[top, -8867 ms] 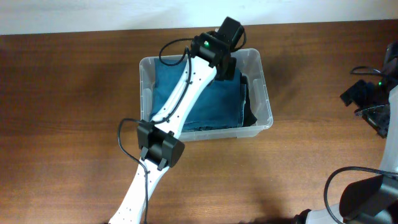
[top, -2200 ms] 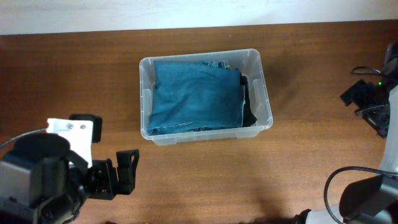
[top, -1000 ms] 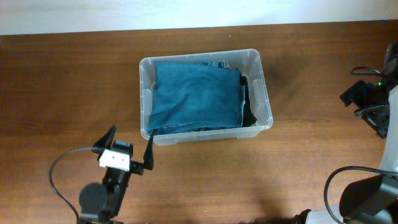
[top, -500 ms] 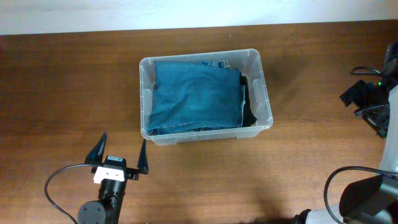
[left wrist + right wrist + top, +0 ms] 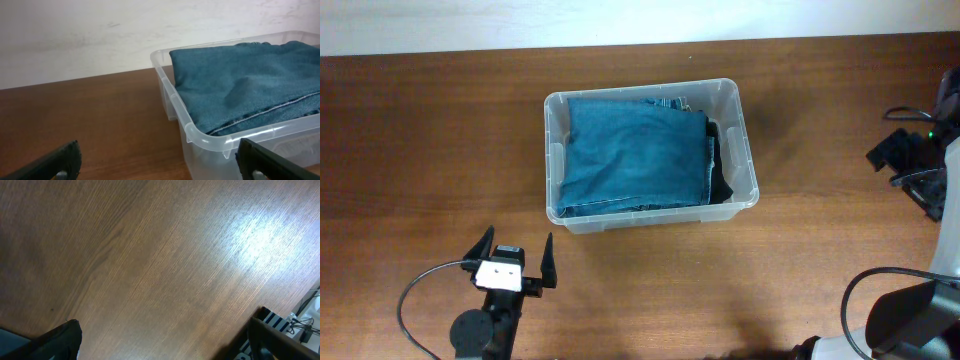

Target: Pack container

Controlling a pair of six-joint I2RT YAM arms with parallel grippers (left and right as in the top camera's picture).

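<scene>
Found the black left gripper (image 5: pixel 514 251) spread wide, empty, before the front left corner of the clear rectangular plastic container (image 5: pixel 550 150). Saw that container on the brown wooden table (image 5: pixel 420 130), folded blue denim (image 5: pixel 635 150) inside. Well right of it, noted the black right gripper (image 5: pixel 165 325) parted too.

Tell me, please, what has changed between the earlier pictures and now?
The left hand left the container, drew back over the table toward its own base, and is now open and empty. The jeans and container stayed in place.
</scene>
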